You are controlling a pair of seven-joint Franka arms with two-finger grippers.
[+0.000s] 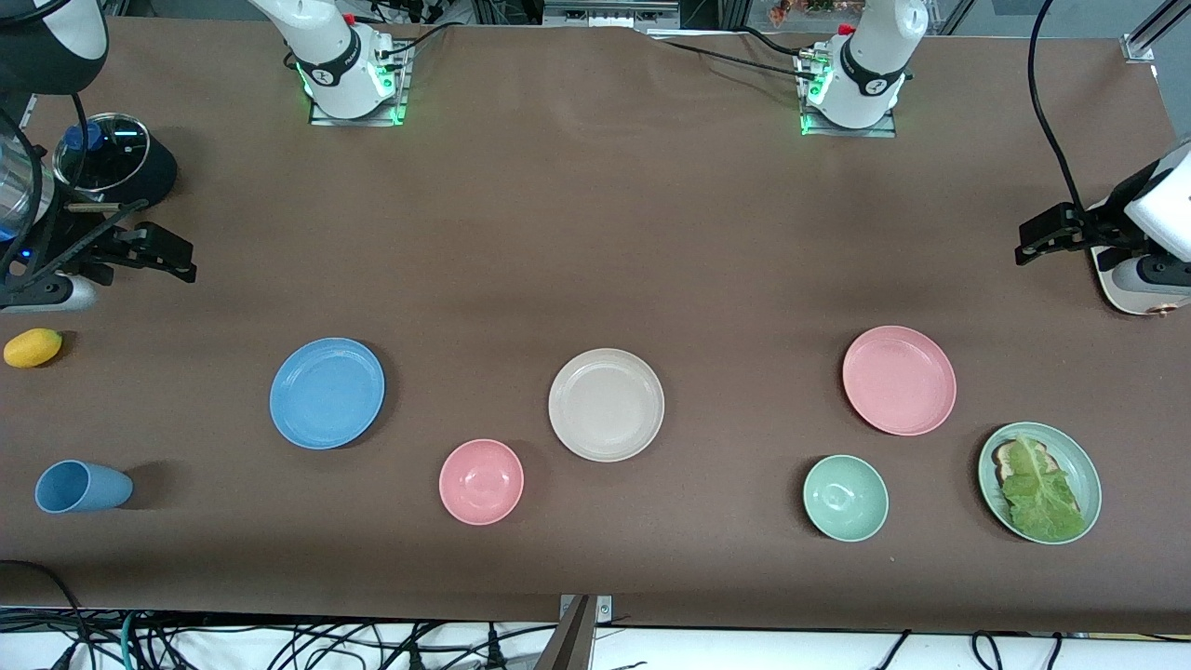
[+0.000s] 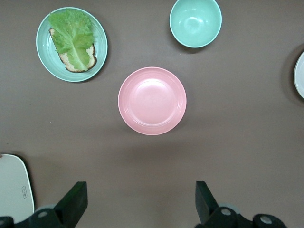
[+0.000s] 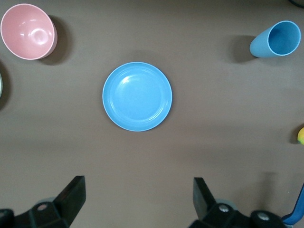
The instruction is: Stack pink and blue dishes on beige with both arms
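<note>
The beige plate [image 1: 606, 405] lies mid-table. The blue plate [image 1: 327, 393] sits beside it toward the right arm's end, and the pink plate [image 1: 899, 380] sits toward the left arm's end. All three are empty and apart from one another. My right gripper [image 1: 172, 256] hangs open and empty over bare table at its end; its wrist view shows its fingers [image 3: 71, 194] wide apart short of the blue plate [image 3: 137, 96]. My left gripper [image 1: 1023, 242] hangs open and empty at the other end, off to one side of the pink plate [image 2: 152, 100].
A pink bowl [image 1: 481, 481] and a green bowl [image 1: 845, 498] sit nearer the camera than the plates. A green plate [image 1: 1084, 461] holds bread and lettuce. A blue cup [image 1: 82, 487] lies on its side; a yellow fruit [image 1: 33, 347] and a lidded pot [image 1: 102, 154] are at the right arm's end.
</note>
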